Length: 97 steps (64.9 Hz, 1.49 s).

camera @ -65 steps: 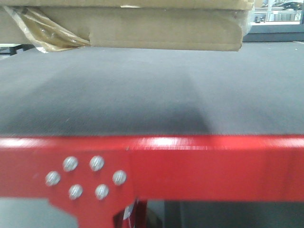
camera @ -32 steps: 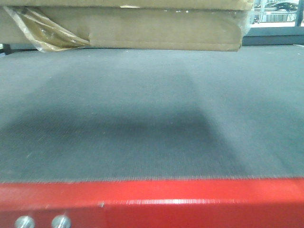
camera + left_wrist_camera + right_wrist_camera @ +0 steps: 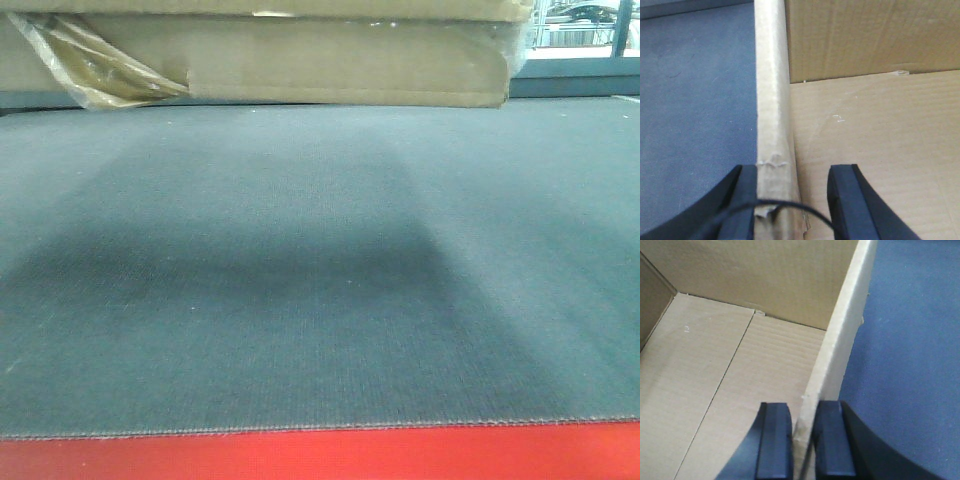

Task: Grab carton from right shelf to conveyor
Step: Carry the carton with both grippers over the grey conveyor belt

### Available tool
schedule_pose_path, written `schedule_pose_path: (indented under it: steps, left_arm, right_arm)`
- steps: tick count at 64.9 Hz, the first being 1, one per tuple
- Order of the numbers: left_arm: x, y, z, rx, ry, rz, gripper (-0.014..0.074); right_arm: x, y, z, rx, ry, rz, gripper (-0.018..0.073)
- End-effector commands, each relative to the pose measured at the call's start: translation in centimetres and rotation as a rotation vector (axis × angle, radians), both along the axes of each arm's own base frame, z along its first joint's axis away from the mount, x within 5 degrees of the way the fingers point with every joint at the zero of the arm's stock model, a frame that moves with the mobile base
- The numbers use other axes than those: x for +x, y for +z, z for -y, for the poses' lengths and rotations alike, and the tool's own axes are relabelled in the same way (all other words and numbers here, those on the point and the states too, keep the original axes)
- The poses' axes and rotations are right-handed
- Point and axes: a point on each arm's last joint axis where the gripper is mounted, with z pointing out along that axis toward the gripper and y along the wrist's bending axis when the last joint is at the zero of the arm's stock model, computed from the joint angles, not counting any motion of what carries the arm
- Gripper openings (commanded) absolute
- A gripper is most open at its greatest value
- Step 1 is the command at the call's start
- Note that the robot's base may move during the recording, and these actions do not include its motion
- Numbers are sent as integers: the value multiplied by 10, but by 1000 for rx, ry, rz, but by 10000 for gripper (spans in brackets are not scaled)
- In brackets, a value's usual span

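The brown carton hangs at the top of the front view, its underside above the grey-blue conveyor belt, with crinkled tape peeling at its left. The belt's red front edge runs along the bottom. My left gripper is open astride the carton's left wall; the outer finger touches the wall and the inner finger stands clear of it. My right gripper is shut on the carton's right wall. Both wrist views look into the empty carton. The shelf is out of view.
The belt shows beside the carton in the left wrist view and the right wrist view. A dark shadow lies on the belt under the carton. Windows show far back on the right.
The front view has moved forward over the conveyor: the red edge has dropped to the bottom of the frame and its screws out of view. The carton has kept its place in the frame.
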Motion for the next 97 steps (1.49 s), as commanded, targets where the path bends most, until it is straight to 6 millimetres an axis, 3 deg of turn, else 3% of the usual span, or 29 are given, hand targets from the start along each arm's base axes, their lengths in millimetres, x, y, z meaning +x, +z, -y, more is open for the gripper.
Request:
schedule_pose_path:
  steps: [1, 73, 84, 97]
  left_arm:
    - [-6, 10, -3, 41, -16, 50, -17]
    - [-4, 13, 3, -16, -60, 90, -17]
    - [8, -6, 17, -109, -101, -24, -17]
    - [40, -40, 36, -130, -118, -146, -17]
  right_arm:
    - [0, 7, 4, -22, -9, 72, -68]
    - [0, 7, 4, -17, -8, 76, -68]
    - [11, -3, 13, -58, -45, 19, -68]
    - [46, -32, 20, -101, -99, -79, -68]
